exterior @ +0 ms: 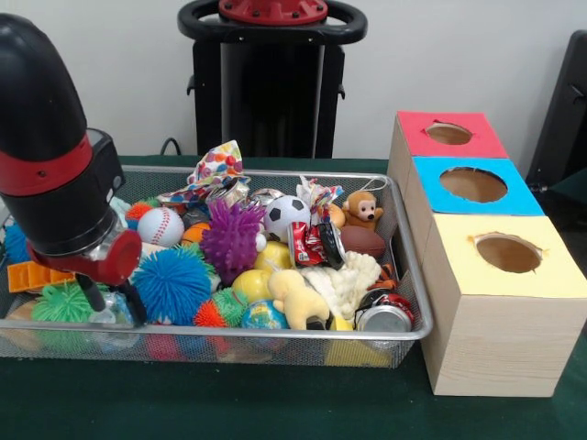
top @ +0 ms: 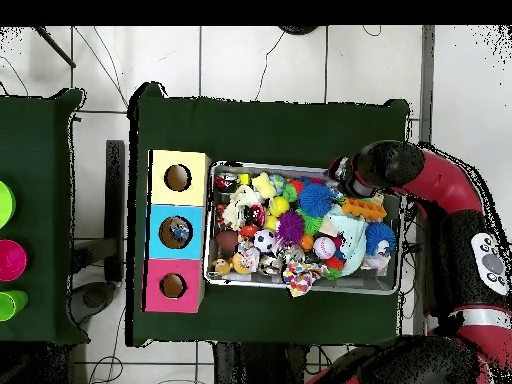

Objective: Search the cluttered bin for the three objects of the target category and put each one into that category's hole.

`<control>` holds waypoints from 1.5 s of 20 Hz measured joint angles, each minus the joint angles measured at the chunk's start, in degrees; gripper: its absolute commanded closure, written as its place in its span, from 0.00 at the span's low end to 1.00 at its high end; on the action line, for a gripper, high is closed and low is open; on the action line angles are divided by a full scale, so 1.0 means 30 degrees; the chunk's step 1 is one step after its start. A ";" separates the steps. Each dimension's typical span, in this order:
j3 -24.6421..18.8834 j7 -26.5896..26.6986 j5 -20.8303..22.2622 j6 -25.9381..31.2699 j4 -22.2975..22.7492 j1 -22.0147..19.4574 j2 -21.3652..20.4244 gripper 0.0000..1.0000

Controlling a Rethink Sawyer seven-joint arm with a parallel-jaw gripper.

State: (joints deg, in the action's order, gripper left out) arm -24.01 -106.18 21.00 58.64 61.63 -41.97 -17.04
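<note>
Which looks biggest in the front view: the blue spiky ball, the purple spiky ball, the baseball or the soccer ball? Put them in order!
1. Blue spiky rubber ball, though it sits nearer the camera.
2. Purple spiky rubber ball.
3. White red-stitched baseball and black-and-white soccer ball look alike, so no ranking.

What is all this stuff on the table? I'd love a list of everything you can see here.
bin: one, silver wire mesh, on the green table, left of the boxes in the front view.
boxes: three wooden, in a row beside the bin, each with a round hole on top; red top, blue top, yellow top.
spiky balls: several; purple mid-bin, blue and green nearer the front.
baseball: one, white, rear left.
soccer ball: one, black and white, rear middle.
toy monkey: one, brown, rear right.
crushed cans: at least two, red and silver.
yellow plush: one, front middle.
arm: red and black, over the bin's left end.
</note>
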 measured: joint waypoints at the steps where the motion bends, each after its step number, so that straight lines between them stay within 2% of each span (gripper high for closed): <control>1: -0.0044 0.0004 0.0004 0.0174 0.0000 0.0000 0.0094 0.00; 10: -0.0518 0.0535 0.0008 0.1295 -0.0006 -0.0002 0.0566 0.00; 20: -0.0763 0.1669 0.0396 0.1323 -0.0003 0.0086 0.0711 0.00; 30: 0.0027 0.1692 0.2703 0.1323 0.0004 0.1898 -0.0678 0.00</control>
State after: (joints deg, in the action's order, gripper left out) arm -23.92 -101.11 29.11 62.60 61.65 -36.28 -19.08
